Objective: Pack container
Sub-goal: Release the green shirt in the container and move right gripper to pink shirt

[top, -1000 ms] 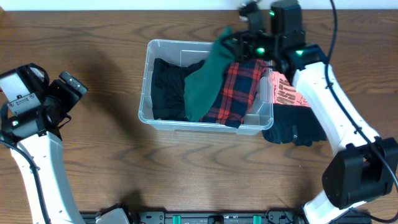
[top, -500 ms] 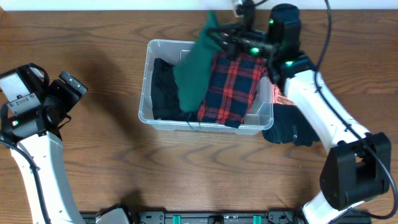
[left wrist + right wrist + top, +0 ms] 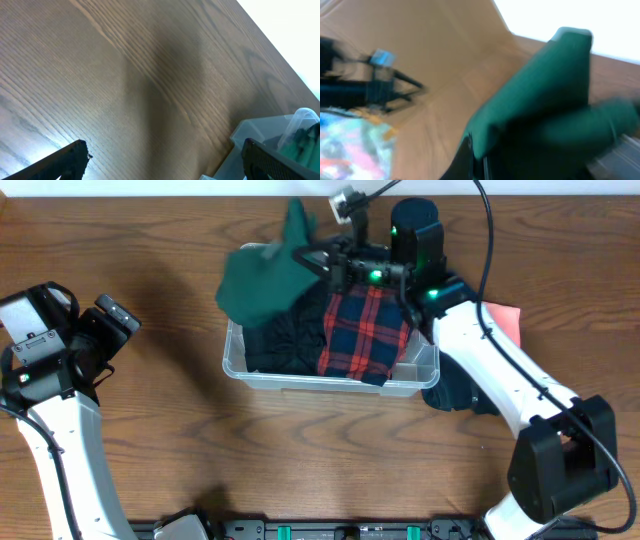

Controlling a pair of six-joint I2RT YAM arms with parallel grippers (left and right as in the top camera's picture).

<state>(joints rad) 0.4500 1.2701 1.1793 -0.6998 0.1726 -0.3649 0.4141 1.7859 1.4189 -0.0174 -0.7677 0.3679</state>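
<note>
The right gripper (image 3: 322,260) pinches a green garment (image 3: 258,280), which has swung from above the container's middle to hang over its far-left corner. The container (image 3: 232,362) sits mid-table, mouth up, long axis running left to right, and holds a plaid cloth (image 3: 365,330) and a black garment (image 3: 285,345). The left gripper (image 3: 162,150), fingers spread, hovers well to the left, with bare table (image 3: 300,450) between and nearer.
</note>
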